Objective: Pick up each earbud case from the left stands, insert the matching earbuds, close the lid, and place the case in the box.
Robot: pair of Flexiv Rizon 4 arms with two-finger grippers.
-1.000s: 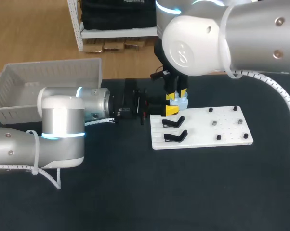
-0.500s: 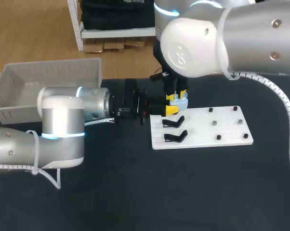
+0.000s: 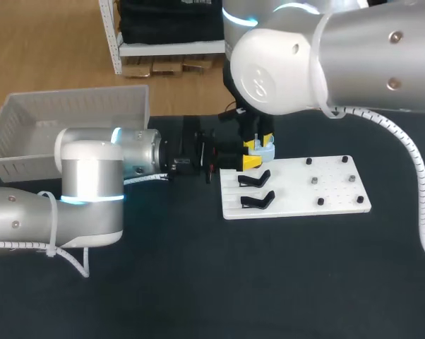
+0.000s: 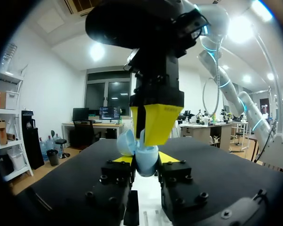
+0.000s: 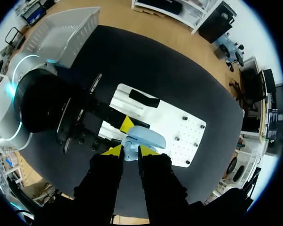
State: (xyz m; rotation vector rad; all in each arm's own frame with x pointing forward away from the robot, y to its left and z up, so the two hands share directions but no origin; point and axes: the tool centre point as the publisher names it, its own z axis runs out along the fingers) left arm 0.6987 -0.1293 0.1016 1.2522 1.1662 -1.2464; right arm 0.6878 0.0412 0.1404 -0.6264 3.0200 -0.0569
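A light-blue earbud case [image 4: 145, 161] with its lid [image 4: 126, 142] open is held level by my left gripper [image 4: 144, 164], which is shut on its body from both sides. In the head view this left gripper [image 3: 246, 161] is at the white plate's far-left corner. My right gripper [image 3: 258, 144] comes straight down onto the case [image 3: 267, 150]. In its wrist view, the right gripper [image 5: 130, 151] is shut on a small light-blue piece at the case's [image 5: 144, 136] opening, seemingly an earbud. Two black stands [image 3: 255, 179] on the plate are bare.
The white plate [image 3: 339, 198] lies right of centre, with small pegs and a grey piece [image 3: 315, 181] on its right half. A white basket [image 3: 71, 116] stands at the back left. My left arm lies across the table's left half.
My right arm's upper part has shifted slightly left. Both grippers and the case have kept their place.
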